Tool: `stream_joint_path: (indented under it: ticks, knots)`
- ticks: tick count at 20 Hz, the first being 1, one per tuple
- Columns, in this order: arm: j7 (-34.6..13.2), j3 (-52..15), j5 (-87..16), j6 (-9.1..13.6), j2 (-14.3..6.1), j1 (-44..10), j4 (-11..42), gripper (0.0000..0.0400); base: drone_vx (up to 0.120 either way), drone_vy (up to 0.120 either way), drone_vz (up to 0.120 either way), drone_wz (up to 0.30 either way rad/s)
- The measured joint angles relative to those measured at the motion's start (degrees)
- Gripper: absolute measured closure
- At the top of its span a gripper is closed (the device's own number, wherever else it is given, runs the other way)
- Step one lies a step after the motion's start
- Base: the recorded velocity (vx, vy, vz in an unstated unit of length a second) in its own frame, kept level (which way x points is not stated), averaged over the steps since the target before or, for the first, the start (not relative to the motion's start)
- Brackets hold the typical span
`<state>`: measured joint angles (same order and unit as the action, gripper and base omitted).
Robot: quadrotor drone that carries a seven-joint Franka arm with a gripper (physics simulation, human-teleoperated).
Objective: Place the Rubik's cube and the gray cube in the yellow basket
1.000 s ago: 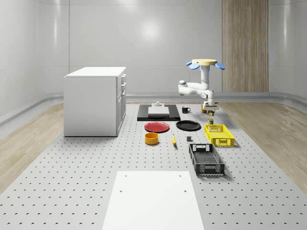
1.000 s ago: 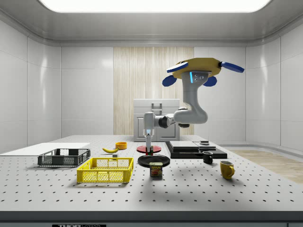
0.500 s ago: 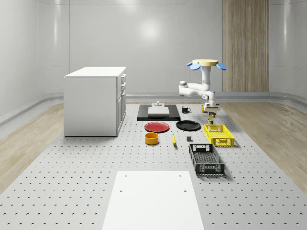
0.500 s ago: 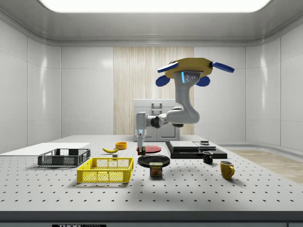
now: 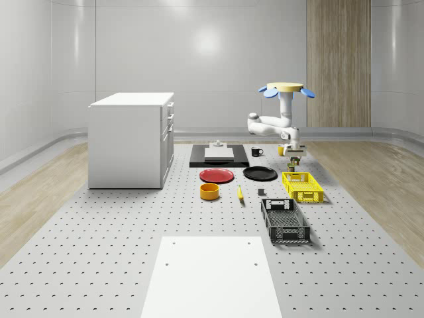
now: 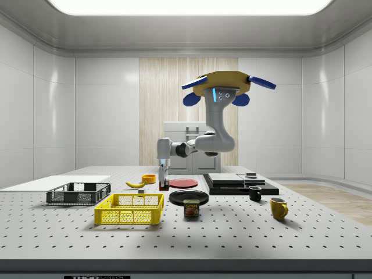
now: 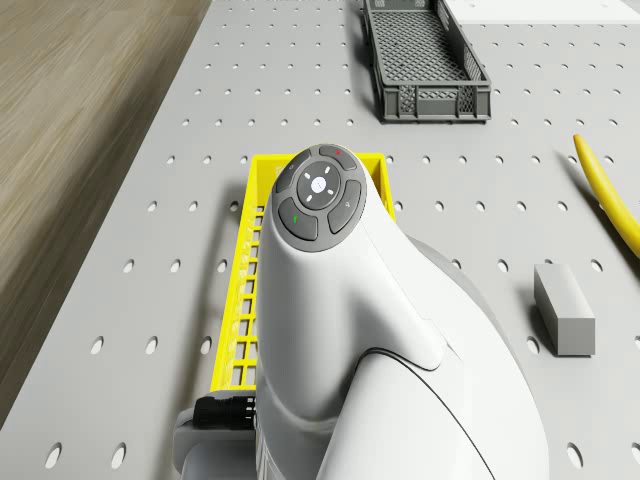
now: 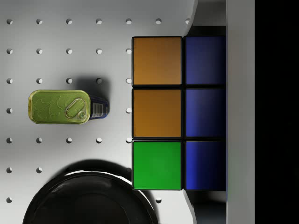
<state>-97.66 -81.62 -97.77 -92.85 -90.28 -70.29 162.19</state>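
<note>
While the drone (image 6: 221,87) hovers above the table (image 5: 99,265), at upper right of the whole-scene view, our gripper (image 6: 163,185) holds the Rubik's cube (image 8: 180,113) in the air near the yellow basket (image 6: 129,210). The gray cube (image 7: 563,309) lies on the table beside this basket, so both of the 2 cubes are not yet inside.

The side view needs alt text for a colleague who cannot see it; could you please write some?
A drone hovers above a perforated table, its arm reaching to the side view's left with the hand holding a Rubik's cube near a yellow basket. A black crate, banana, can and mugs sit around.
</note>
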Motion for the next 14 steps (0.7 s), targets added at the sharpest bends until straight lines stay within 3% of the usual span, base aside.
stream_joint_path:
  ticks: [14]
  knots:
    - [0.0,0.0,0.2,-0.4,-0.4,-0.1,0.0,0.0075,0.12,0.0,0.0,0.0]
